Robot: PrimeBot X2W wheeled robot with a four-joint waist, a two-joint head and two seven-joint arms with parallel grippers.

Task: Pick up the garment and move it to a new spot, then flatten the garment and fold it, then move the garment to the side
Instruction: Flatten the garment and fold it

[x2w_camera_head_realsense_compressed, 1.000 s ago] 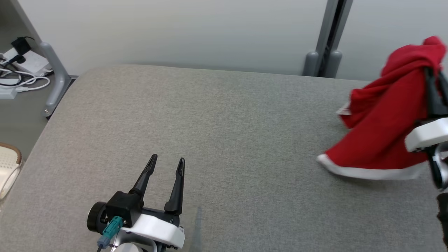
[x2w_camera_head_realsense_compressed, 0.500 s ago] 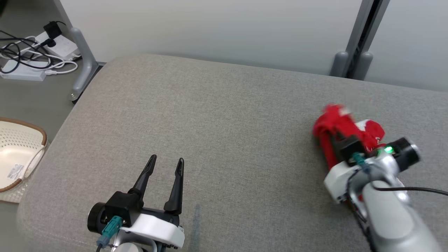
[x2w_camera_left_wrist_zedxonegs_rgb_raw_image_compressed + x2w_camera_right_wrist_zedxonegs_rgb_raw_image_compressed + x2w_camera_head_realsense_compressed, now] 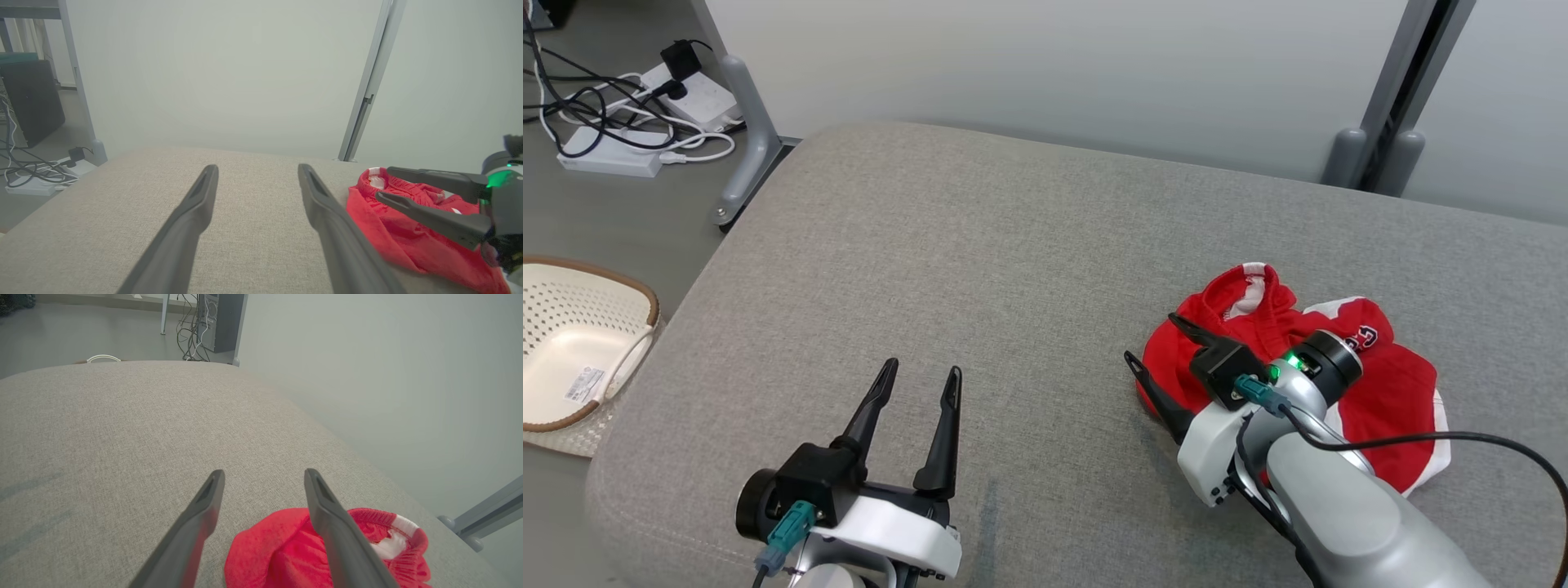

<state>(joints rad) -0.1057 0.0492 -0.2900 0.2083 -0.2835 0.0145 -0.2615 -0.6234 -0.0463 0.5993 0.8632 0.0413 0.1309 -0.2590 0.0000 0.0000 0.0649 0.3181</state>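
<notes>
Garment (image 3: 1396,384) lies bunched beneath the right hand (image 3: 1150,336), spread wide, gripping nothing; left hand (image 3: 923,367) likewise; basket (image 3: 652,309) well apart.

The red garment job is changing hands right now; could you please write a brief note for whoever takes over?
Left gripper open, empty, over the grey padded surface.
Right gripper open, empty, fingers at the left edge of the red garment.
The garment lies crumpled on the surface's right side.
Done: carried over and released a moment ago.
Left: flatten, fold, move aside.
</notes>
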